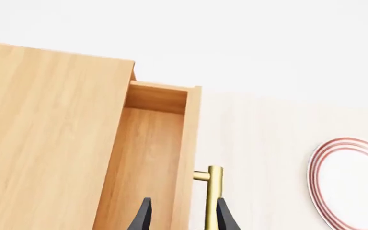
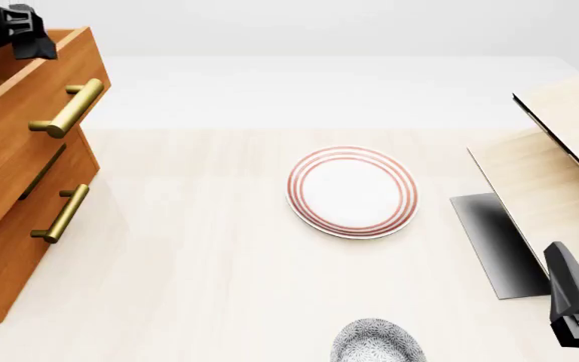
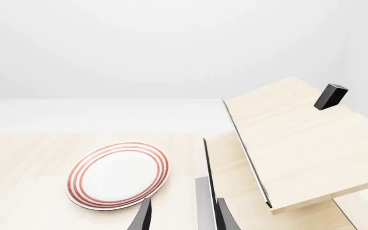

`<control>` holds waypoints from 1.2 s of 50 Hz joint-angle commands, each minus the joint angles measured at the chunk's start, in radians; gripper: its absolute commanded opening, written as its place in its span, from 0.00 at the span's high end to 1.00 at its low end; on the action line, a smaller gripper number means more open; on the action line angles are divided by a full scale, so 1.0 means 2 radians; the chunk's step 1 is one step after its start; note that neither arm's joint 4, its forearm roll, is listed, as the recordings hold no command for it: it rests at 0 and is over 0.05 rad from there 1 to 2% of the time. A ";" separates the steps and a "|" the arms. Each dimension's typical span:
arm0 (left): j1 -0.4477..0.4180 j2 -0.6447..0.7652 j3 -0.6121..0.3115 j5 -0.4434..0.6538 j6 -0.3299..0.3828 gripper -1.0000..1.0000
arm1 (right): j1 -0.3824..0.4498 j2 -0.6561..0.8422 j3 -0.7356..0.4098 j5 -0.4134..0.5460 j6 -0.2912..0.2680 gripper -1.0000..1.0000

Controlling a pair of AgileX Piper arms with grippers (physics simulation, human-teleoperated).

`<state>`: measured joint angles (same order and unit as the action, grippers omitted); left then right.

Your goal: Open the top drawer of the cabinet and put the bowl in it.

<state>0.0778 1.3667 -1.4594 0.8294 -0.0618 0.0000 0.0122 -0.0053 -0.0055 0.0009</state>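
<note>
The cabinet (image 2: pixel 8 279) stands at the table's left edge. Its top drawer (image 2: pixel 23 128) is pulled out, with its brass handle (image 2: pixel 68 108) toward the table's middle. In the left wrist view the drawer's box (image 1: pixel 145 158) shows open and empty beside the cabinet top (image 1: pixel 43 134). My left gripper (image 1: pixel 182 218) is open above the drawer front, one finger over the box, the other past the handle (image 1: pixel 214 191). It also shows in the front view (image 2: pixel 8 34). The speckled bowl (image 2: pixel 375 343) sits at the near edge. My right gripper (image 3: pixel 184 218) is open and empty, right of the bowl (image 2: pixel 576 302).
A white plate with red rings (image 2: pixel 352 191) lies in the middle of the table, also in the right wrist view (image 3: pixel 117 175). A pale light-wood structure with a black edge (image 2: pixel 551 173) stands at the right. A lower drawer handle (image 2: pixel 58 213) sticks out below the top drawer.
</note>
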 commanded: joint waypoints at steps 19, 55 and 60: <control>-0.006 0.015 0.036 -0.031 -0.012 0.00 | 0.000 -0.001 0.000 0.001 0.000 0.00; -0.053 0.045 0.032 -0.038 -0.008 0.00 | 0.000 -0.001 0.000 0.001 0.000 0.00; -0.067 0.051 0.028 -0.036 -0.010 0.00 | 0.000 -0.001 0.000 0.001 0.000 0.00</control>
<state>-0.0084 1.4490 -1.3872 0.7504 -0.0827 0.0000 0.0122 -0.0053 -0.0055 0.0010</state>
